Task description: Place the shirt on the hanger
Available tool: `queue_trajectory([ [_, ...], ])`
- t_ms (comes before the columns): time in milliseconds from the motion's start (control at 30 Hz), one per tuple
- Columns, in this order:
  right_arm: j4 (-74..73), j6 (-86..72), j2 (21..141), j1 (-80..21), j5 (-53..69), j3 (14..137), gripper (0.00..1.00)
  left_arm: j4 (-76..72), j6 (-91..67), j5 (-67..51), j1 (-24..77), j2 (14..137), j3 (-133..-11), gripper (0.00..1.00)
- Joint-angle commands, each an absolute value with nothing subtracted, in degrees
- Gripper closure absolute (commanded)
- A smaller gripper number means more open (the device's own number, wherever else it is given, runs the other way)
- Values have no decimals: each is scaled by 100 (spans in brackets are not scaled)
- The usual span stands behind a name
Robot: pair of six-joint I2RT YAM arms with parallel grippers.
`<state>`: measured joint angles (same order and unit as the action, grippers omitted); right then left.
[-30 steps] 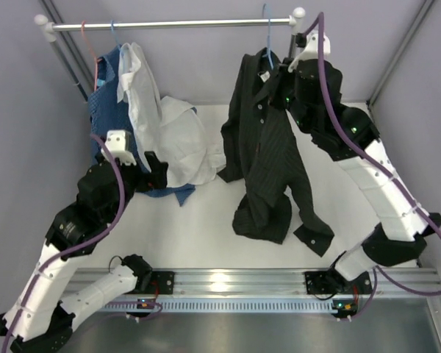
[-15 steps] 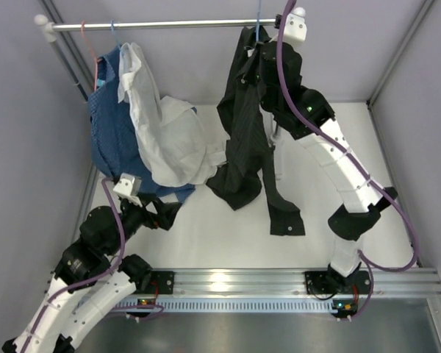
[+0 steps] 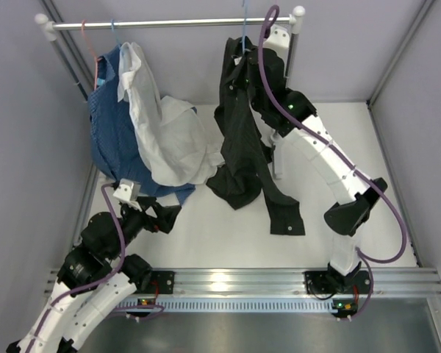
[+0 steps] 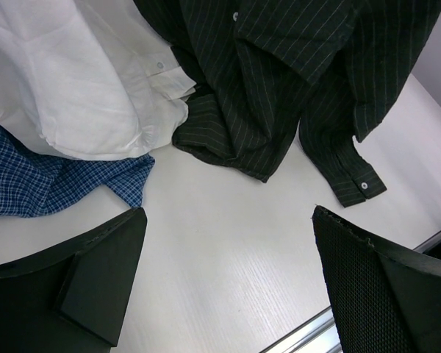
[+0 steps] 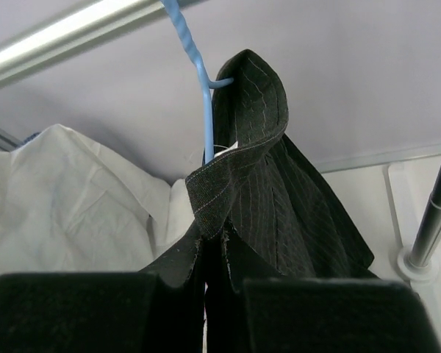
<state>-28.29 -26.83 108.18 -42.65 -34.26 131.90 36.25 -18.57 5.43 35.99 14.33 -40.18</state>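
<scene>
What moved: over the last second the right gripper (image 5: 213, 309) has swung its load left and in to the rail (image 3: 169, 23). A second ago it hung a little higher and further out toward the rail's right end. The left arm has backed off away from the rail, toward its base.
Right gripper: pinched tight on a fold of the shirt (image 5: 279, 206), just under the collar and right below the rail.
Hanger: the blue hanger (image 5: 198, 66) sits inside the collar, hook reaching up to the rail near its right end. Honestly can't tell if it's properly over the bar yet.
Shirt: hangs down from the rail, with the tail and one cuff lying on the table (image 3: 220, 228) underneath.
Left gripper (image 4: 228, 294): jaws spread wide, holding nothing, low and well away from the rail.
Neighbours: white shirt (image 3: 169, 140) and blue checked garment (image 3: 110, 140) hang off the rail's left part.
What it means: imo the shirt's basically on the hanger already. What's left is seating the hook on the rail and letting go. Let go too early and the lot drops.
</scene>
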Motion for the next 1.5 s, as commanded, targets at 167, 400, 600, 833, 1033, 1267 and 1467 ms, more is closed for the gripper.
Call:
queue_trajectory([
  [167,-1469,-2997,10372,-4491,-3515,11560,100,3270,-1916,940,3595,1345,-3929,2],
  [400,-1021,-3286,10213,-4509,-3437,10996,83,3278,-1960,1274,3595,1345,-3902,2],
  [600,-879,-3226,9942,-4491,-3278,10714,39,3419,-2065,1810,3586,1380,-3929,2],
  [833,-922,-3050,8703,-4061,-2401,9565,1,3875,-2452,2951,3595,1406,-4113,2],
  [1033,-2204,-1760,7253,-3858,-2056,8721,0,4052,-2505,3586,3595,1380,-4210,2],
  [1267,-4077,-1396,5217,-3841,-3365,7586,1,4271,-1566,3822,3595,2021,-5156,2],
  [1467,-5191,-1836,3904,-3832,-3919,6935,0,4412,-1003,4017,3595,2732,-5923,2],
])
